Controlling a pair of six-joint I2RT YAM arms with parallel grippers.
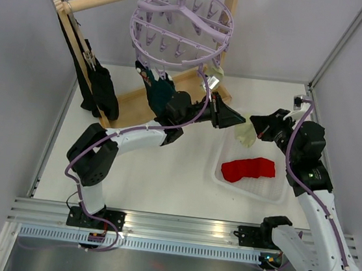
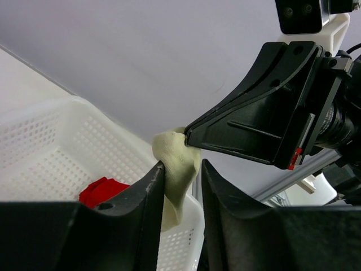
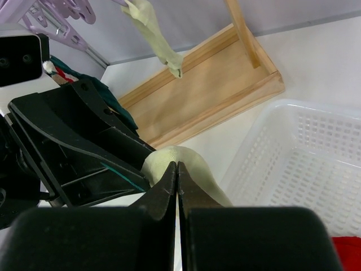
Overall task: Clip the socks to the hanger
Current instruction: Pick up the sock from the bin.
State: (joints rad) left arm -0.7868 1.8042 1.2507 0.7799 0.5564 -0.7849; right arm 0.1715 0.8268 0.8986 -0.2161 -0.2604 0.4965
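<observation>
The right gripper (image 3: pixel 178 169) has its fingers pressed together on the upper end of a cream sock (image 2: pixel 176 155), which hangs down from that pinch. The left gripper (image 2: pixel 181 164) faces it from the left, jaws partly spread. The sock sits in the gap, lying against one finger, with a little space beside the other lower down. Both grippers meet above the far left corner of the white basket (image 1: pixel 270 187), right of the table's middle. A red sock (image 1: pixel 249 168) lies inside the basket, near and right of the held one. The lavender hanger (image 1: pixel 156 40) hangs far and left of the grippers, well apart from the held sock. A teal sock (image 1: pixel 159 88) and a second cream sock (image 3: pixel 153 31) dangle from it above the wooden rack (image 3: pixel 214 96).
</observation>
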